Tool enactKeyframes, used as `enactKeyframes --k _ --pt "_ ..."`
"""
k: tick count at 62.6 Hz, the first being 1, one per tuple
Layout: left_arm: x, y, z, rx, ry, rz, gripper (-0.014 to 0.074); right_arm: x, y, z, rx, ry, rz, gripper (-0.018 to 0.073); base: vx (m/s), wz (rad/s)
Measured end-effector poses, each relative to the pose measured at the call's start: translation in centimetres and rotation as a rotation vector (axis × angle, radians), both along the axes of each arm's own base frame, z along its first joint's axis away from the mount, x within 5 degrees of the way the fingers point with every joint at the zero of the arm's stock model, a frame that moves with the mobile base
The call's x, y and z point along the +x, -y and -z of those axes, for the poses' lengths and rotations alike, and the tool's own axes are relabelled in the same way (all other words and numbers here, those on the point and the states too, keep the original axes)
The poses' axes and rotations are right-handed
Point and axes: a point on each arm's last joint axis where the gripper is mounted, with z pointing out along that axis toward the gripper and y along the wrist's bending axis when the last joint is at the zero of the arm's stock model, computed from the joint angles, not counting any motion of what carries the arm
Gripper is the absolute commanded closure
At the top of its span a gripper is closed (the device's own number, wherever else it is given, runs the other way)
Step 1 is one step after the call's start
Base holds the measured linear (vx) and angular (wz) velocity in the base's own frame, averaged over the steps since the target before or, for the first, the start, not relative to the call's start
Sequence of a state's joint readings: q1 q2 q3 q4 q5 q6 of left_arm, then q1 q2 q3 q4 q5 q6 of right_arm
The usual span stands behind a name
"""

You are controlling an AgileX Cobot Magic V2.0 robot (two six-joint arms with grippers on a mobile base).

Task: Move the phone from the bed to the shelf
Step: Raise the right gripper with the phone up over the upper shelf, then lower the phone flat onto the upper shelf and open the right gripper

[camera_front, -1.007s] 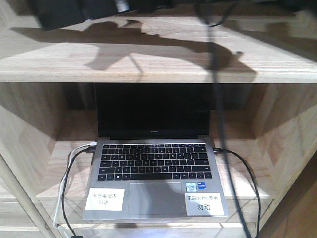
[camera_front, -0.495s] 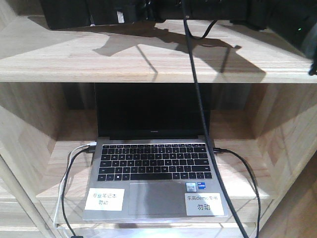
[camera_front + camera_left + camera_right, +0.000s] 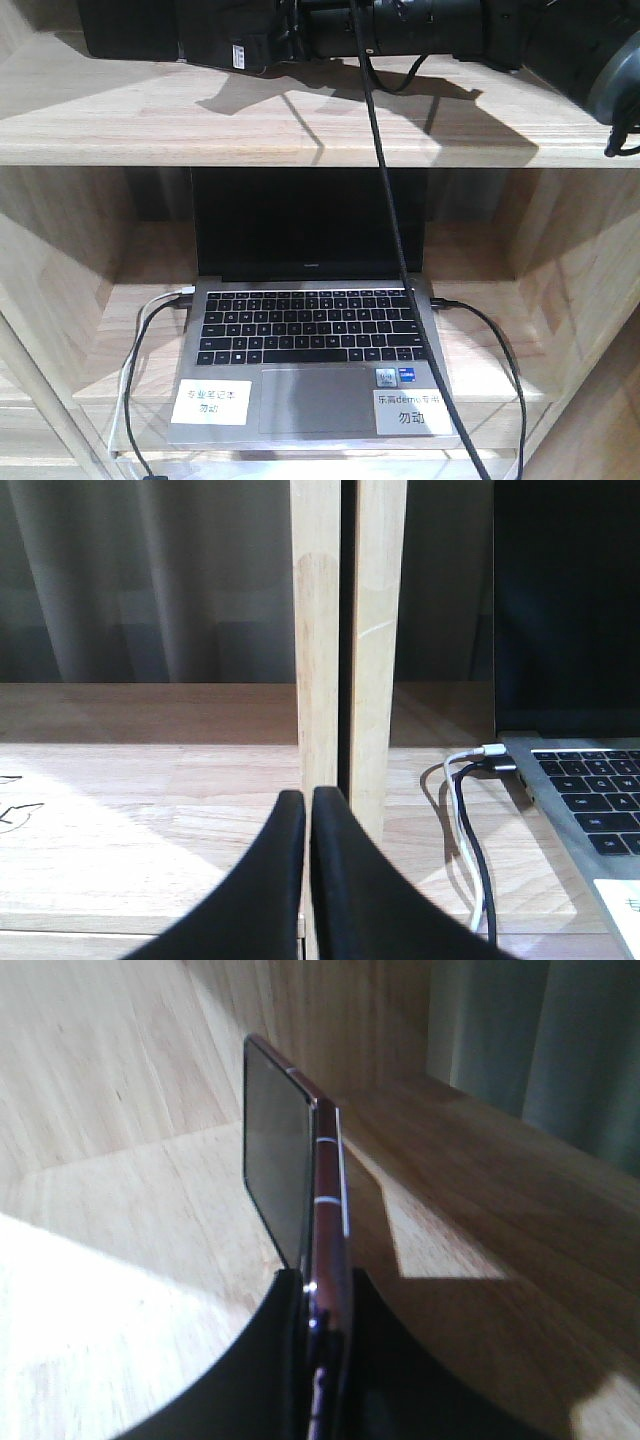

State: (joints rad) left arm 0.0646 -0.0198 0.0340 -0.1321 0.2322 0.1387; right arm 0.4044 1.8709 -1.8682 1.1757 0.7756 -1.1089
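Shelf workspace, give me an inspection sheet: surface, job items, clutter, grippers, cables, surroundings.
Surface: light-wood shelf, bare where visible, arm shadows across it.
Job's things: phone held edge-up above the shelf board; bed not in view.
Clutter: open grey laptop on the lower board, two white stickers.
Grippers: right gripper shut on the phone; left gripper shut, empty.
Cables: white and black leads plugged into the laptop; a black arm cable hangs before it.
Surroundings: grey curtain.

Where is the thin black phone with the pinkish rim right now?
In the right wrist view, the thin black phone stands on edge, clamped in the right gripper over the light-wood shelf board.
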Motion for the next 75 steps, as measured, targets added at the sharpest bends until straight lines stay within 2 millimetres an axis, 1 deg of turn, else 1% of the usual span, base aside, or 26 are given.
enactKeyframes --k 5,12,18,28,34,37,42,57,64,71,75 --pt "0.00 0.00 0.00 0.000 0.000 0.000 0.0596 0.00 0.01 0.03 -0.004 -0.001 0.000 0.0507 0.00 0.00" --pt "0.00 0.00 0.00 0.000 0.000 0.000 0.0596 0.02 0.04 0.09 -0.016 0.004 0.002 0.0434 0.00 0.00" --pt "0.00 0.00 0.00 0.000 0.000 0.000 0.0596 0.05 0.09 0.21 -0.036 0.012 0.004 0.0340 0.00 0.00" --pt "0.00 0.00 0.00 0.000 0.000 0.000 0.0596 0.07 0.12 0.28 -0.043 0.008 0.007 0.0147 0.00 0.00" --pt "0.00 0.00 0.00 0.000 0.000 0.000 0.0596 0.07 0.12 0.30 -0.038 -0.006 0.011 0.0057 0.00 0.00" --pt "0.00 0.00 0.00 0.000 0.000 0.000 0.0596 0.07 0.12 0.30 -0.037 -0.009 0.012 0.0030 0.00 0.00" --pt "0.00 0.00 0.00 0.000 0.000 0.000 0.0596 0.08 0.14 0.36 -0.040 -0.010 0.013 0.0008 0.00 0.00" --pt "0.00 0.00 0.00 0.000 0.000 0.000 0.0596 0.10 0.16 0.41 -0.049 -0.007 0.014 0.0008 0.00 0.00" --pt "0.00 0.00 0.00 0.000 0.000 0.000 0.0596 0.06 0.27 0.55 -0.081 0.001 0.015 0.0008 0.00 0.00" --pt "0.00 0.00 0.00 0.000 0.000 0.000 0.0596 -0.31 0.57 0.18 -0.113 0.012 0.022 0.0008 0.00 0.00" --pt "0.00 0.00 0.00 0.000 0.000 0.000 0.0596 -0.73 0.82 -0.40 -0.124 0.023 0.027 0.0008 0.00 0.00"
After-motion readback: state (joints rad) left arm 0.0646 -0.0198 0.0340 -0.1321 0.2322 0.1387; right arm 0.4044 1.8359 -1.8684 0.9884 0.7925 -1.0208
